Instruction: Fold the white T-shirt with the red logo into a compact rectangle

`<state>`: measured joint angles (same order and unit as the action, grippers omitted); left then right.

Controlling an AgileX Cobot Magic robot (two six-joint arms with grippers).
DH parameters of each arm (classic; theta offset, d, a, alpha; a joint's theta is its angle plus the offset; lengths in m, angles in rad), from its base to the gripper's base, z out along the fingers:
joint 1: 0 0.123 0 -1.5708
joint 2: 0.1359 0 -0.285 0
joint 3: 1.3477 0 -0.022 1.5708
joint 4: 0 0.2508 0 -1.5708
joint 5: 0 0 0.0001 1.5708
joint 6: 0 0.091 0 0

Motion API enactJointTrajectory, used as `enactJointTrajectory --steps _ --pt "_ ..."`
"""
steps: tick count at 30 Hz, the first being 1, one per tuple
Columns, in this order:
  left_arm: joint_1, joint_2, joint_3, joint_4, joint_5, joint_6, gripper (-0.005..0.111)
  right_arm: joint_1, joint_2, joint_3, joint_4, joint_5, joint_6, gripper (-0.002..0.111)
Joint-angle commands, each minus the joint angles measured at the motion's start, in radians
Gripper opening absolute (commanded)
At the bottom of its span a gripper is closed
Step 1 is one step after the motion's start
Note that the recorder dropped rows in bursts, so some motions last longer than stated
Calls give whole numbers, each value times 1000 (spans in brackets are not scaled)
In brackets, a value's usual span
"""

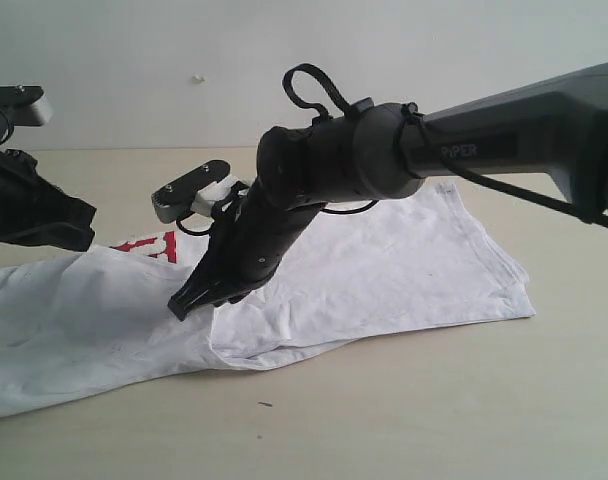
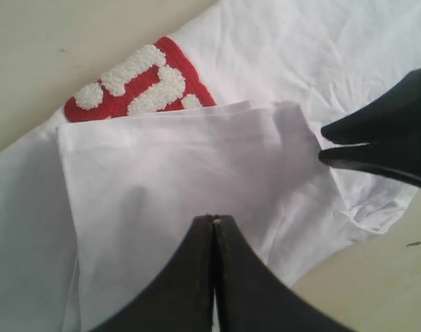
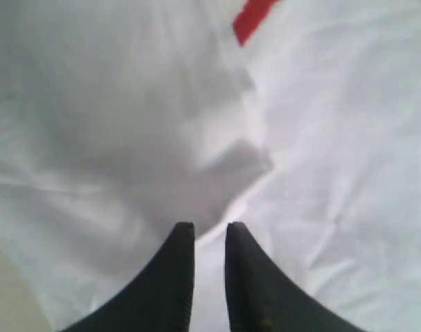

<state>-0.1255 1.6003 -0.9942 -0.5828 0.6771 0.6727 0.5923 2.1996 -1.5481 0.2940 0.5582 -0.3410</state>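
The shirt (image 1: 404, 265) lay across the middle of the exterior view, folded over itself and hiding most of the logo (image 1: 147, 245) at centre left. The right gripper (image 1: 187, 303) hovered above it left of centre — jaws a slit apart, gripping nothing — while the left gripper (image 2: 214, 223) (far left, raised) was closed and empty.

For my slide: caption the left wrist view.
Shut left gripper over the folded T-shirt, red logo partly covered, right gripper beside.
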Motion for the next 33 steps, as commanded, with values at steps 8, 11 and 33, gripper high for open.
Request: enactJointTrajectory --steps 8,11,33 --pt "-4 4 18 -5 74 0 0 1 -14 -5 -98 28 122 18" --pt "-4 33 53 -5 81 18 0 -2 -36 -5 -172 45 173 13" --pt "-4 254 54 583 99 -448 0 -305 -176 121 -381 175 321 0"
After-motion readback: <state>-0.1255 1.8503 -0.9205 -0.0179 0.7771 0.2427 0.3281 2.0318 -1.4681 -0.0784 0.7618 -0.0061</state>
